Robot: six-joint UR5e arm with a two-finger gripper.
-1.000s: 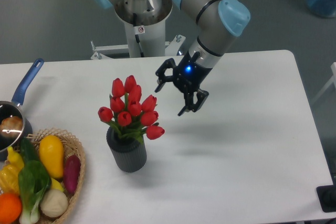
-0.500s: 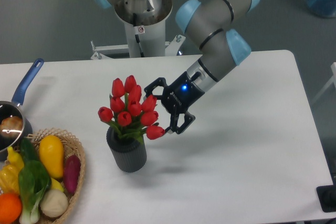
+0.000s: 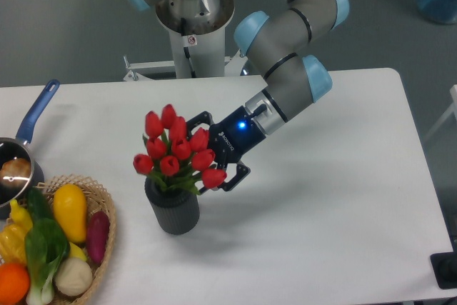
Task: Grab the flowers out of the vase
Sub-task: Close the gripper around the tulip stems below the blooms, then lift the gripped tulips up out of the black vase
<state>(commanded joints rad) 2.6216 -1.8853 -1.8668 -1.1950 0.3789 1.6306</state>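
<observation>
The flowers (image 3: pixel 170 149), a bunch of red tulip buds with green leaves, stand in the dark grey ribbed vase (image 3: pixel 172 211) at the left-centre of the white table. My gripper (image 3: pixel 207 153) reaches in from the right at bud height. Its jaws are open, with one finger (image 3: pixel 198 119) above the right-hand buds and the other below them by the lowest bud. The right-side buds sit between the fingers. The bunch leans a little to the left. Whether the fingers press on the buds I cannot tell.
A woven basket (image 3: pixel 108 237) of vegetables sits at the front left, close to the vase. A blue-handled saucepan (image 3: pixel 34 118) is at the left edge. The arm's base column (image 3: pixel 193 41) stands behind the table. The table (image 3: pixel 335 233) extends to the right.
My gripper has moved left and down from the open table to the bunch, and its open fingers now straddle the right-hand buds. The bunch has shifted slightly to the left.
</observation>
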